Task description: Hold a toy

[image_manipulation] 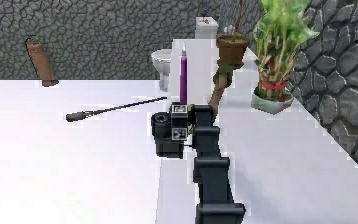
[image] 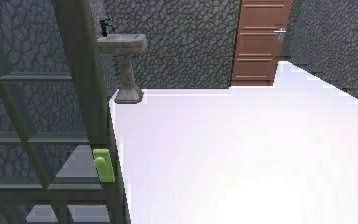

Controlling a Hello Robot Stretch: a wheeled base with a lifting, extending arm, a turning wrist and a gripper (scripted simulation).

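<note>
The dark square-barred arm (image_manipulation: 215, 178) reaches up from six o'clock over the pale glossy bathroom floor (image_manipulation: 77, 170), and its dark claw (image_manipulation: 163, 136) sits near the middle of the arm side view. I cannot tell whether the claw grasps anything, because its far end is hard to make out.

From about eleven o'clock of the claw, a slim dark rod with a thicker brown end (image_manipulation: 117, 108) runs toward nine o'clock, flat on the floor. The arm's low, extended pose suggests the rod is what it is aiming for (whether the rod is the toy, its shape does not tell me).

At twelve o'clock a thin purple upright stick (image_manipulation: 184, 75) stands by a white ceramic toilet (image_manipulation: 167, 64), placed as a brush would be. At two o'clock a leafy green bamboo plant in a white, red-banded pot (image_manipulation: 275, 62) and a brown clay pot (image_manipulation: 230, 46) stand along the grey stone wall (image_manipulation: 337, 70), likely to keep the floor free.

In the forward view a stone-coloured pedestal sink (image: 124, 45) stands at eleven o'clock and a brown panelled wooden door (image: 262, 40) at one. A small green block (image: 103, 163) sits at seven, on a dark-framed glass panel (image: 47, 120).
</note>
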